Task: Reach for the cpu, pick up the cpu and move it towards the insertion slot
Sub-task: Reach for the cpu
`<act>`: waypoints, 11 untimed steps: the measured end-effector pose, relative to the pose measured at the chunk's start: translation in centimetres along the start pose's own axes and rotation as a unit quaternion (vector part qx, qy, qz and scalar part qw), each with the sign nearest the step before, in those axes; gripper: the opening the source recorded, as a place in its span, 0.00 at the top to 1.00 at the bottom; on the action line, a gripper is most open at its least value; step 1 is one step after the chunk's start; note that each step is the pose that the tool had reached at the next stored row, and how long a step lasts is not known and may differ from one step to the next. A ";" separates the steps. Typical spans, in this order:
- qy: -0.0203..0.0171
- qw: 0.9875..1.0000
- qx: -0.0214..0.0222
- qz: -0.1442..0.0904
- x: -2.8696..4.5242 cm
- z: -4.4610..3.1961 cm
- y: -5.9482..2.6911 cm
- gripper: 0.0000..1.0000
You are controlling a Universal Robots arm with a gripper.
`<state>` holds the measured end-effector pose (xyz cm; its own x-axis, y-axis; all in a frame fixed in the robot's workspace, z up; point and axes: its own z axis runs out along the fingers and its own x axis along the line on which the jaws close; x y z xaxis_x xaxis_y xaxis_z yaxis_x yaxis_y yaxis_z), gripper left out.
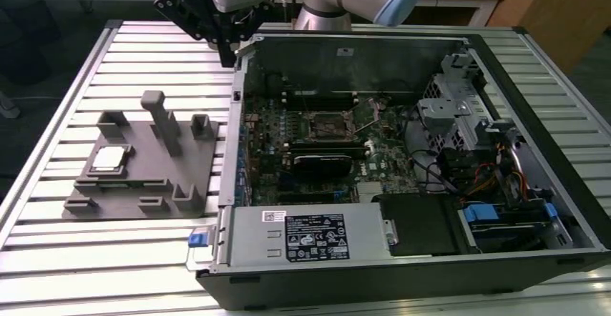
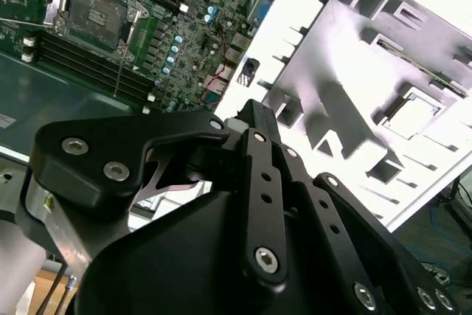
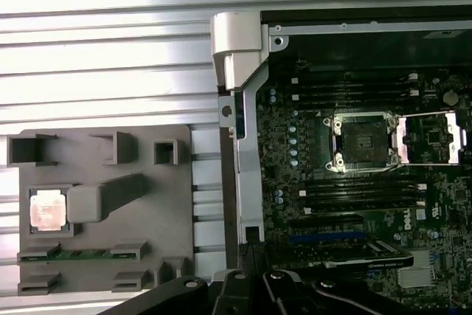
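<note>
The cpu (image 1: 108,159) is a small silvery square chip lying flat in a pocket of the grey plastic fixture (image 1: 143,187), on the exterior view's left. It also appears in both wrist views (image 3: 46,208) (image 2: 410,112). The insertion slot (image 1: 330,124) is a dark square socket with a silvery bracket on the green board inside the open computer case (image 1: 534,209); both wrist views catch it too (image 3: 363,140) (image 2: 96,16). My black gripper (image 1: 226,44) hangs high over the case's far left corner, well away from the cpu and holding nothing. Its body also shows in both wrist views (image 2: 254,204) (image 3: 254,289).
The fixture carries several grey blocks and a tall post (image 1: 160,119) beside the cpu. The case's raised side wall (image 1: 234,137) stands between fixture and board. A black card (image 1: 325,162) and cables (image 1: 448,173) lie inside the case. The slatted metal table (image 1: 153,51) lies around them.
</note>
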<state>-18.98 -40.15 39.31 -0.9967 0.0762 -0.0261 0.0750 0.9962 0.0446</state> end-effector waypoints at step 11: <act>0.000 1.000 0.000 0.000 0.79 0.36 -0.13 0.89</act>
<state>-19.76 -40.20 38.92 -0.9968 0.0762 -0.0261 0.0750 0.9962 0.0445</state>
